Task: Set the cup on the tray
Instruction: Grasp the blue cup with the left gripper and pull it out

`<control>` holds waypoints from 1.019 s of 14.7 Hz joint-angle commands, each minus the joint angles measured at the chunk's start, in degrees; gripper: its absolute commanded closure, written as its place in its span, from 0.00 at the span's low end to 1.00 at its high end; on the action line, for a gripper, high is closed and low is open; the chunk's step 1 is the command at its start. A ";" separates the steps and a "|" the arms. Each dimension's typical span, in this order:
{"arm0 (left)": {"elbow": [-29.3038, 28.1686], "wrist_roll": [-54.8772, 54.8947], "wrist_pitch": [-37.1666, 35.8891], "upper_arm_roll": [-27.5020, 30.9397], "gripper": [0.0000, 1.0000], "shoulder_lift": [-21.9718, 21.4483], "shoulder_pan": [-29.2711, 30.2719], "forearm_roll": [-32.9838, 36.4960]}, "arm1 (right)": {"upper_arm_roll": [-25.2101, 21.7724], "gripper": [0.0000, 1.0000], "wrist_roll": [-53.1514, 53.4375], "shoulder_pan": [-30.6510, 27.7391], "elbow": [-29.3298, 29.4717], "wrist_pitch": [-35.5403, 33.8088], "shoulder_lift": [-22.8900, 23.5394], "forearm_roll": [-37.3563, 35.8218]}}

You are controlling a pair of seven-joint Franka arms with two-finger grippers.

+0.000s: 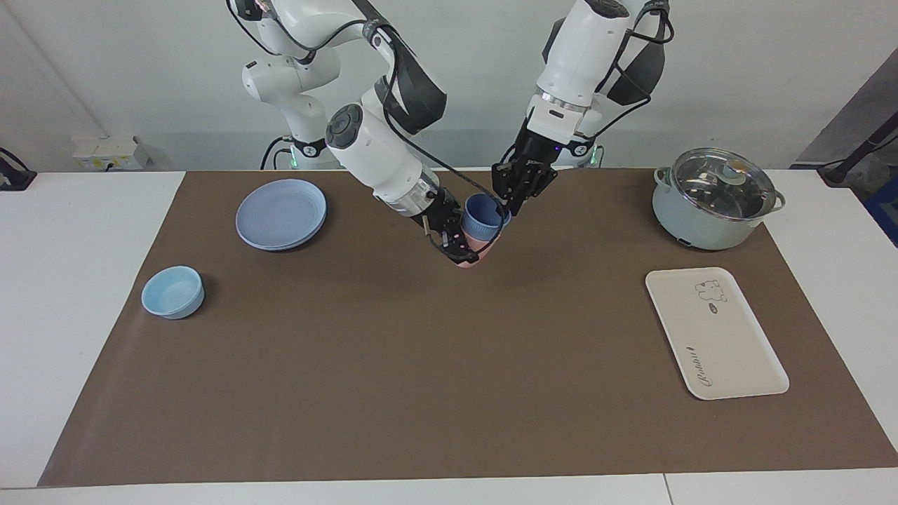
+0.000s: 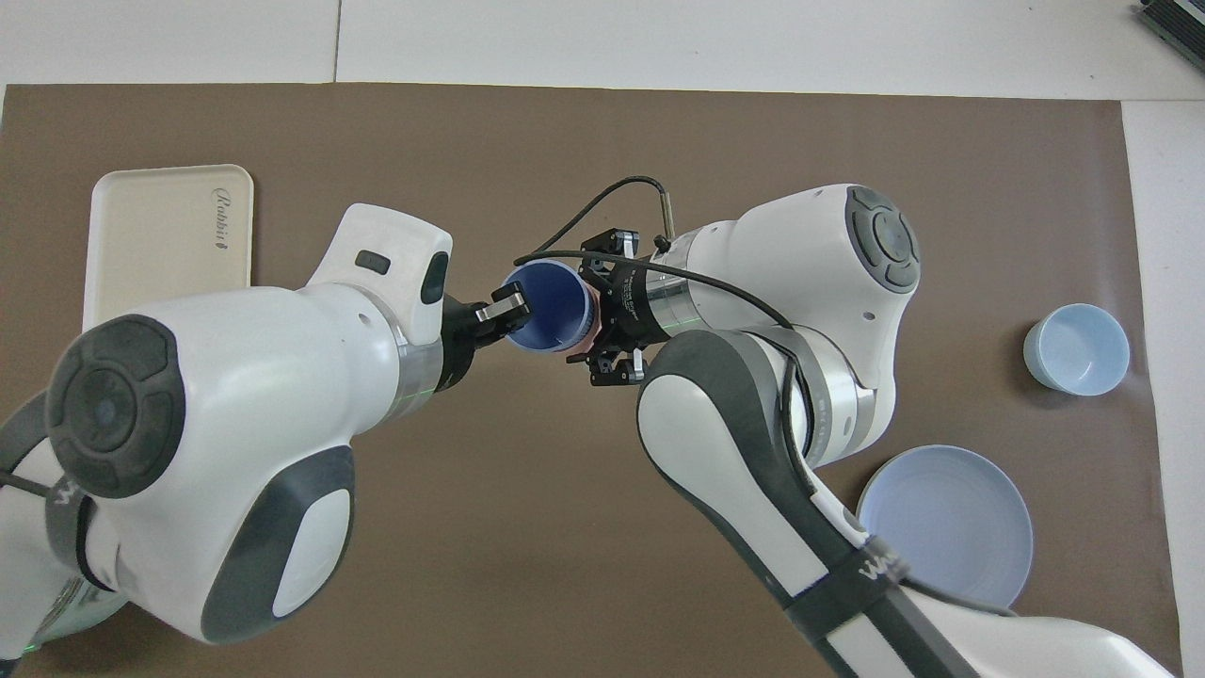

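Both my arms meet above the middle of the brown mat (image 1: 421, 365). My right gripper (image 1: 459, 245) is clamped around a pink cup (image 1: 476, 254), held tilted in the air, and the periwinkle-blue cup (image 1: 483, 216) sits nested inside it. My left gripper (image 1: 511, 200) pinches the blue cup's rim, one finger inside its mouth. The cream tray (image 1: 729, 351) lies bare at the left arm's end of the table, well apart from the cups. A lidded pot (image 1: 714, 198) stands nearer the robots than the tray. A blue plate (image 1: 280, 214) and light-blue bowl (image 1: 172, 292) sit toward the right arm's end.
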 commanded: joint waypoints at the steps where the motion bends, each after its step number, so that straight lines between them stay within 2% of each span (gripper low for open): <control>1: -2.33 -1.11 2.58 0.92 0.98 -1.76 -1.40 -1.78 | -0.03 1.00 0.90 -0.42 -0.49 0.14 -0.73 -1.64; 6: -2.41 -3.76 4.35 1.01 1.00 -1.59 -2.63 -1.96 | -0.20 1.00 0.90 -1.12 -0.05 0.14 -0.90 -1.64; 9: 0.03 -3.93 2.95 1.01 1.00 -0.88 -2.46 -2.05 | -0.12 1.00 0.55 -2.79 -0.05 0.06 -1.17 -1.38; 12: 3.90 -3.93 -3.45 1.10 1.00 -0.44 -1.76 -1.96 | -0.03 1.00 -0.68 -5.16 -0.32 -0.90 -1.34 -0.50; 15: 10.83 -3.84 -13.20 1.71 1.00 -0.53 -1.32 -1.96 | -0.03 1.00 -1.47 -6.47 -1.02 -0.91 -1.61 -0.23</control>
